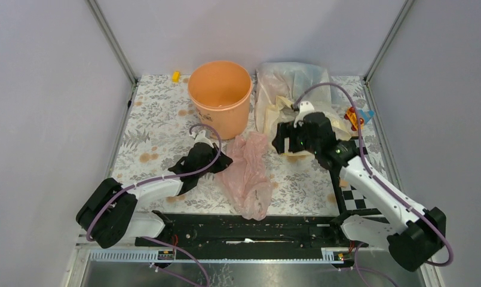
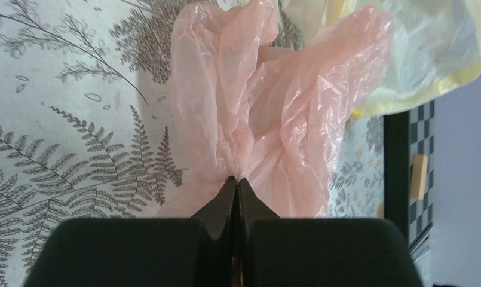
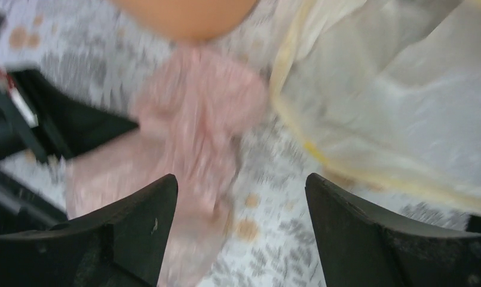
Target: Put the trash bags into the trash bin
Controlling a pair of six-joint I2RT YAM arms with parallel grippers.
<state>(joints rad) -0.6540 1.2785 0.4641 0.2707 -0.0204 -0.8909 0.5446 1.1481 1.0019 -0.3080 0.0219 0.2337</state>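
The pale-pink trash bag (image 1: 248, 173) lies crumpled on the fern-print table in front of the peach-orange trash bin (image 1: 220, 97), which stands upright at the back. My left gripper (image 1: 223, 160) is shut on the bag's left edge; in the left wrist view the closed fingertips (image 2: 236, 182) pinch the pink film (image 2: 267, 113). My right gripper (image 1: 281, 145) hovers open and empty to the right of the bag, above the cream-yellow bag. Its wrist view is blurred and shows the pink bag (image 3: 190, 131) past its left finger (image 3: 148, 221).
A cream-yellow bag (image 1: 285, 107) and a clear whitish bag (image 1: 297, 75) lie at the back right. A small yellow object (image 1: 175, 76) sits left of the bin, a red-and-blue toy (image 1: 356, 117) at the right edge, a checkered board (image 1: 357, 197) near right.
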